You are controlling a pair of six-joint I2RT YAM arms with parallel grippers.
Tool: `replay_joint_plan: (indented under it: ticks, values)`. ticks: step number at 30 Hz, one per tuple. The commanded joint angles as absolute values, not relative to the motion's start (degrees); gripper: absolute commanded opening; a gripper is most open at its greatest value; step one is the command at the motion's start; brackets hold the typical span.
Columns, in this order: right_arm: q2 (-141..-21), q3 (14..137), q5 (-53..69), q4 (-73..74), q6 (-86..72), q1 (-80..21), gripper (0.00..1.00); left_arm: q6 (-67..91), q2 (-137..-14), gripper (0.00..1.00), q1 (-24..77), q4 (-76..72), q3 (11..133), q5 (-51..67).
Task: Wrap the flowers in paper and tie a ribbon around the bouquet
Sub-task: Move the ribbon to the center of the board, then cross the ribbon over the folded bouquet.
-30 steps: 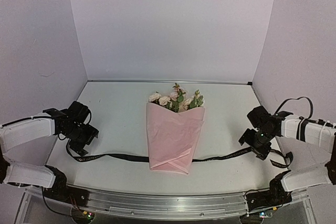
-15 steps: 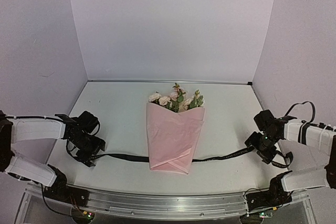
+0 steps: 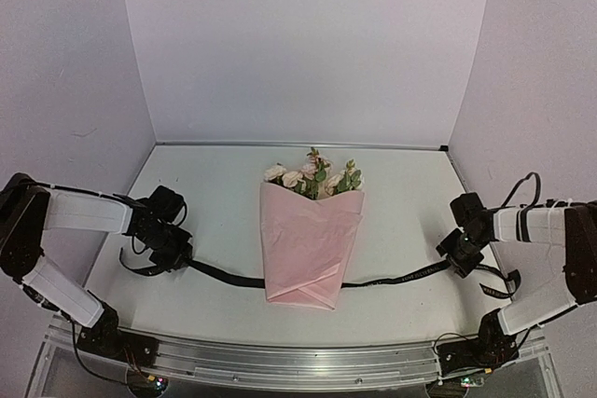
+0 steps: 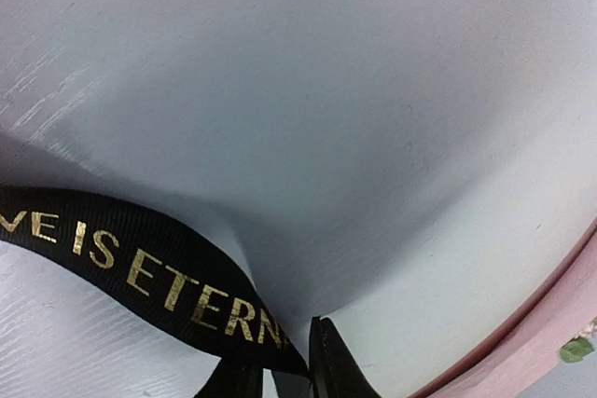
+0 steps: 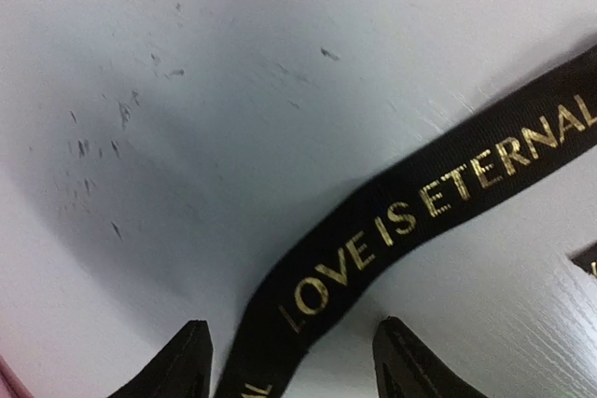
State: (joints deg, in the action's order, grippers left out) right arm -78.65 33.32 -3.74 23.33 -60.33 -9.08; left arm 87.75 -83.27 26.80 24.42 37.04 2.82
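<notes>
The left gripper [image 4: 280,361] is seen drawn narrow, its fingertips pinched on the ribbon [image 4: 140,263] where the black band with gold lettering rises off the table [image 3: 215,193] into the grip. The right gripper [image 5: 294,328] is held open, its two fingers set apart on either side of the ribbon's other end, which lies flat between them and is not yet gripped. Between the two arms the ribbon is laid from left to right across the near part of the table and is lost from sight at the bouquet [image 3: 312,240], beneath which it appears to pass. The wrapping is judged done: the flowers [image 3: 312,174] are enclosed in the paper [image 3: 308,253], which is folded into a cone at the table's middle. The tying is judged left: no ribbon is seen over the paper, and no knot is formed. The bouquet's long axis is set near to far, crosswise to the ribbon, with the blooms pointed at the back wall and the narrow folded end toward the arms.
</notes>
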Motion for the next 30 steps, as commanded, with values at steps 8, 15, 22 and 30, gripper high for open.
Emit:
replay_joint_plan:
  ticks: [8, 15, 22, 30]
  values:
    - [-88.9, 42.7, -0.8, 19.8, -57.9, -7.6, 0.00, 74.2, -93.1, 0.00, 21.6, 19.9, 42.5, -5.3]
    - [-92.4, 49.7, 0.4, 21.8, -55.9, -6.6, 0.00, 68.0, -95.6, 0.00, 18.8, 18.1, 46.5, -7.0]
    - [-97.8, 56.9, 4.2, 22.6, -56.3, -6.6, 0.00, 62.7, -100.4, 0.00, 15.7, 15.7, 51.7, -7.5]
    - [-94.9, 57.9, 2.5, 23.6, -55.3, -6.6, 0.00, 51.7, -101.8, 0.00, 13.4, 9.7, 55.4, -1.5]
